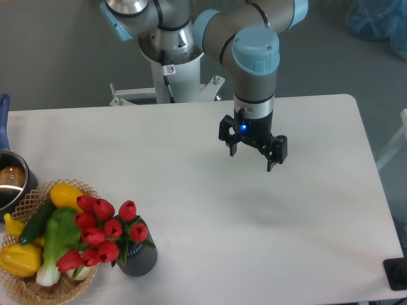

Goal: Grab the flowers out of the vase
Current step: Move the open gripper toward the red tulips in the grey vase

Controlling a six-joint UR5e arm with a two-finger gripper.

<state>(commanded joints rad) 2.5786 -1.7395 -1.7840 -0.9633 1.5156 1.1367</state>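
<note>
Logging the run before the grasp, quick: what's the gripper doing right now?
Gripper: open, holding nothing, above the bare table, well away from the flowers in the vase.

In the lower left of the frame, red tulip buds with green stems [102, 234] stand in a small dark grey ribbed vase [138, 257], touching a woven wicker basket [38, 289] of vegetables. At centre, the black 2-finger gripper [252, 159] hangs spread above the white table [191, 159], well apart.
</note>
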